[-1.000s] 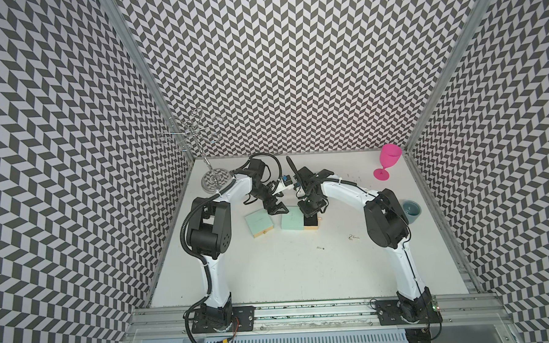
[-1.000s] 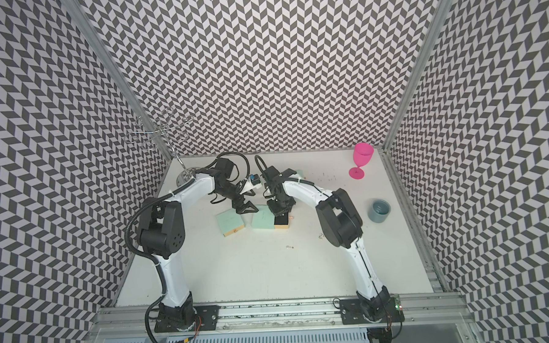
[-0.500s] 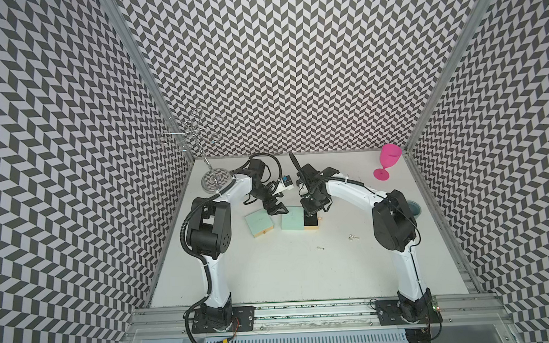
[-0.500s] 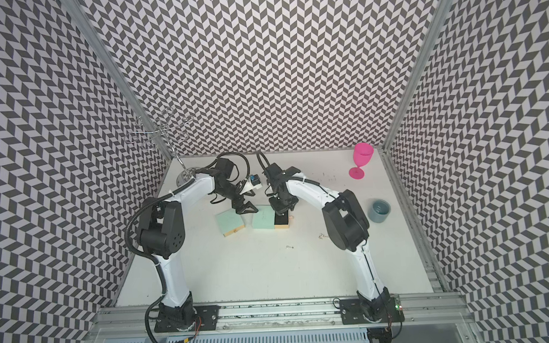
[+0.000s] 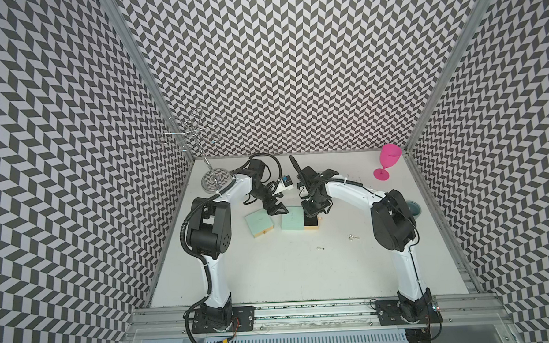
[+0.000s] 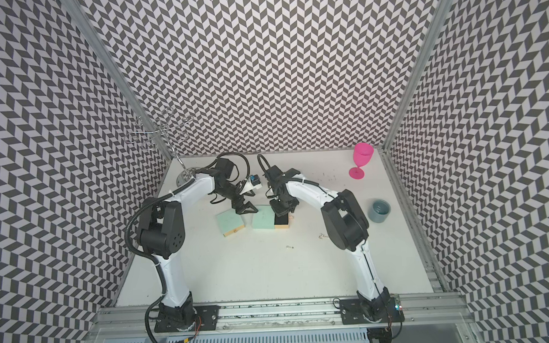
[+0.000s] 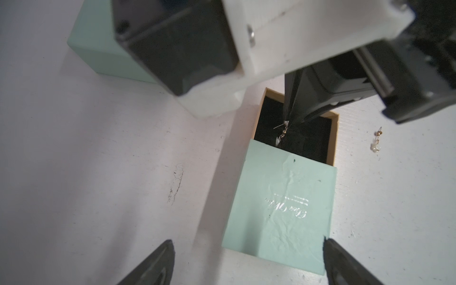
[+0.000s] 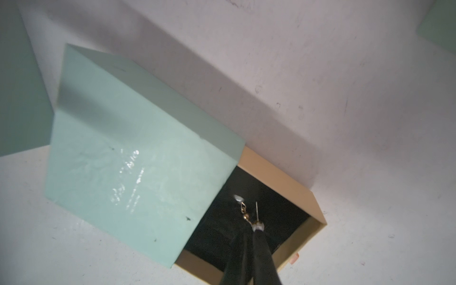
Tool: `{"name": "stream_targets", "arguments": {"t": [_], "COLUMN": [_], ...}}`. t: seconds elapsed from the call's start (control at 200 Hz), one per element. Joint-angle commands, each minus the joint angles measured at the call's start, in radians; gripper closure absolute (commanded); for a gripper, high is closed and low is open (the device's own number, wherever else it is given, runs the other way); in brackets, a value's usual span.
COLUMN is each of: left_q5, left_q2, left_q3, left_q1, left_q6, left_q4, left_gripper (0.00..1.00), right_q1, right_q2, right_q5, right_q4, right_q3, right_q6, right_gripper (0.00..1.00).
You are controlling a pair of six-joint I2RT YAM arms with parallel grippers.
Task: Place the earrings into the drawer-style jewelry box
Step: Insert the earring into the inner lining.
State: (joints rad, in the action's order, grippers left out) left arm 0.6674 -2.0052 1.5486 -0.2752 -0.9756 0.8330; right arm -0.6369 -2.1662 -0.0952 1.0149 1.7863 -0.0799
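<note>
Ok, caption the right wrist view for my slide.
A drop earring hangs from shut jaws over the mint jewelry box's open drawer.

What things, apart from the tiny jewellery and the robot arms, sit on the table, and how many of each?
Mint-green boxes: 3
Pink goblet: 1
Blue-grey cup: 1
Wire stand: 1
Total: 6

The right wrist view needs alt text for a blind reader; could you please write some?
The shut right gripper pinches a small dangling earring over the black-lined tan drawer, pulled partway out of its mint-green jewelry box. The box sits on a scuffed white table, beside a second mint-green box.
</note>
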Motion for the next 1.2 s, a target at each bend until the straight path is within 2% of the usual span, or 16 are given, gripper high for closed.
{"name": "stream_targets", "arguments": {"t": [0.0,0.516,0.666,0.861,1.011,1.197], "left_q5": [0.011,0.014,0.013,0.009,0.006,0.004], "left_q2": [-0.004,-0.005,-0.007,-0.015,-0.002,0.028], "left_q3": [0.018,0.017,0.043,0.11,0.15,0.172], "left_q1": [-0.002,0.002,0.004,0.01,0.012,0.01], "left_q6": [-0.024,-0.022,-0.021,-0.021,-0.019,-0.007], "left_q4": [0.021,0.021,0.024,0.04,0.056,0.068], "left_gripper": [0.06,0.06,0.05,0.05,0.05,0.05], "right_q1": [0.007,0.022,0.025,0.027,0.027,0.029], "right_q2": [-0.014,-0.036,0.038,0.137,0.212,0.383], "right_q5": [-0.009,-0.072,0.001,0.024,0.052,0.048], "right_q4": [-0.017,-0.026,-0.032,-0.034,-0.021,-0.047], "right_q3": [-0.016,0.01,0.014,0.01,-0.079,-0.299], "right_q6": [-0.008,0.006,-0.005,0.0,-0.017,-0.052], "right_gripper": [0.91,0.9,0.87,0.83,0.83,0.84]}}
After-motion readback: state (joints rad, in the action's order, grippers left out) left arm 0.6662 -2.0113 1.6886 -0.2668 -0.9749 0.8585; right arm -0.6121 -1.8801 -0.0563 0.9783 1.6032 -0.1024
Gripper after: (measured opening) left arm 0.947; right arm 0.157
